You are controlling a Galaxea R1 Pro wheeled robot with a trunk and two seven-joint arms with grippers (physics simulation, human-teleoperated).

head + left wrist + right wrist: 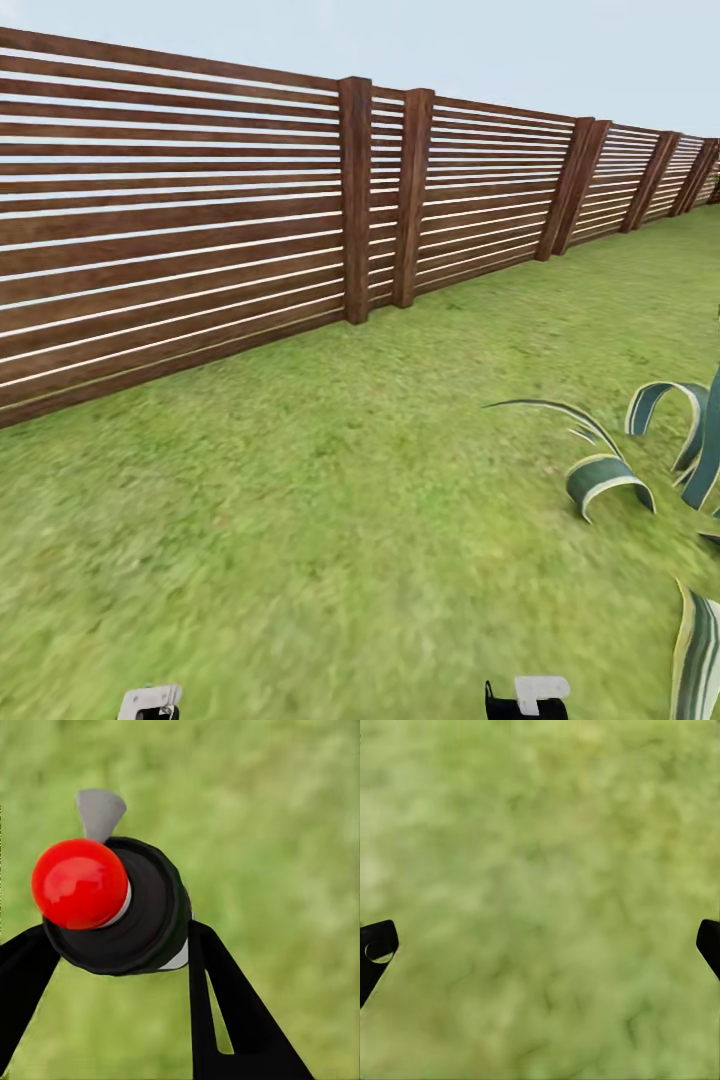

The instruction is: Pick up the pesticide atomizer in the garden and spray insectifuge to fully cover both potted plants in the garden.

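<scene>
In the left wrist view my left gripper is shut on the pesticide atomizer, seen from above: a round black body, a glossy red cap and a grey trigger tab. Its black fingers press on both sides, over blurred grass. My right gripper is open, its fingertips far apart over bare lawn. At the head view's right edge, long curling green leaves with pale edges belong to a potted plant; its pot is out of view. Both wrists, left and right, peek in at the bottom edge.
A brown slatted wooden fence with thick posts runs across the back and recedes to the right. Green lawn lies between me and the fence.
</scene>
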